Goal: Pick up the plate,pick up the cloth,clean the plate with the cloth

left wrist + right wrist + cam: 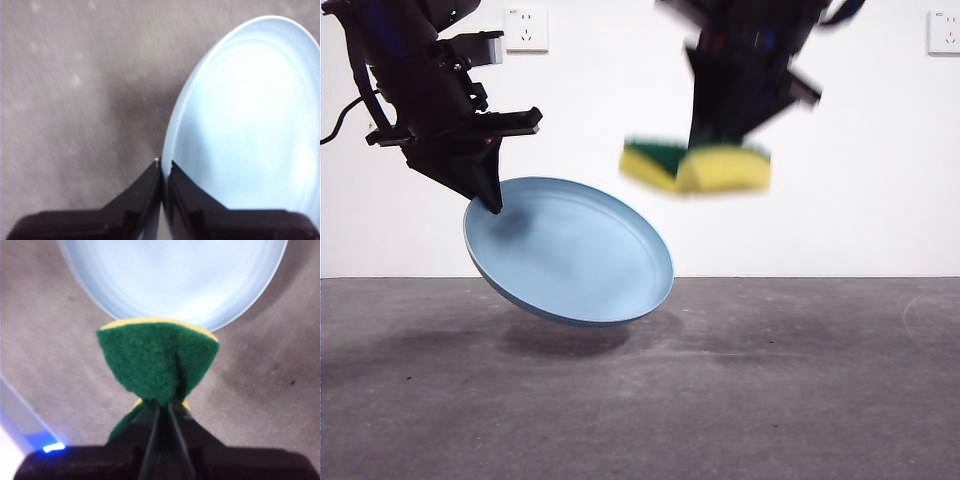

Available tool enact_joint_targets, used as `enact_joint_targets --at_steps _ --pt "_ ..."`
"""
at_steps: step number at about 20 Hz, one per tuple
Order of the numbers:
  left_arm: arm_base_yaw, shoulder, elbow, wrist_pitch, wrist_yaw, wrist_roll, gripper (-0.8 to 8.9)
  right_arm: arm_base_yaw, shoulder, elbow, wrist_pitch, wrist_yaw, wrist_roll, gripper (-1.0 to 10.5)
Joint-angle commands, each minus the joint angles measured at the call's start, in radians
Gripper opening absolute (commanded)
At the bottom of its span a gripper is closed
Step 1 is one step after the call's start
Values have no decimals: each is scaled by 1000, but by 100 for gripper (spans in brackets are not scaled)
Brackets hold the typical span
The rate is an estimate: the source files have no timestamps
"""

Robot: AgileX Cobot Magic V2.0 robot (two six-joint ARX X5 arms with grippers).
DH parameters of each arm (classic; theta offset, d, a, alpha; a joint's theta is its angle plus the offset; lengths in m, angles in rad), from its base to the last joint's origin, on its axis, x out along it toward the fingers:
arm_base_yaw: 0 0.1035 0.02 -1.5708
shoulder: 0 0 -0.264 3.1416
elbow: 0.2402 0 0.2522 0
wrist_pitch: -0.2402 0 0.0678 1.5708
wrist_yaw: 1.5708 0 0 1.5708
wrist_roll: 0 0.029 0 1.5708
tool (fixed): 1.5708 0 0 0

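The plate (570,255) is light blue, wide and shallow, and it hangs in the air above the grey table (770,400), tilted so that its inner face is turned up and toward the front camera; its dark shadow lies on the table just under it. The left gripper (490,200) holds it at the high edge of the rim, on the left side of the front view. In the left wrist view the two black jaws of the left gripper (164,167) stand almost together, with only the thin rim of the plate (240,125) between them — one jaw on the inside, one on the outside. The cloth (698,167) is a small sponge block, yellow foam with a dark green layer, and it is also in the air, higher than the plate and to the right of it, not touching it. The right gripper (720,135) comes down from the top of the front view, blurred, and pinches the cloth from above. In the right wrist view the jaws of the right gripper (164,407) are narrow and press the cloth (157,362) so that it folds, and the plate (175,280) shows beyond it. On the white wall behind are two sockets (526,30) — one near each arm.
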Motion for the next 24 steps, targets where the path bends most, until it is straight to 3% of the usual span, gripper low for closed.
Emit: enact_joint_targets --at_steps 1,13,15,17,18,21,24 --pt "24 40 -1 20 -2 23 -8 3 -63 -6 -2 11 -8 -16" --pt "76 221 -1 -52 2 60 3 2 -415 -6 -38 311 -2 -16" --pt "76 221 -1 -66 4 59 140 0 -419 -6 -44 338 1 -16" --pt "76 221 -1 -95 7 59 434 -14 -414 -6 -44 340 1 -16" --pt "75 220 -1 -99 8 58 476 -19 -405 -6 -38 340 5 -16" --pt "66 179 -1 -131 29 32 472 -39 -344 -6 3 336 42 -16" --pt "40 67 -1 -163 123 -22 472 -59 -235 -6 96 328 68 -16"
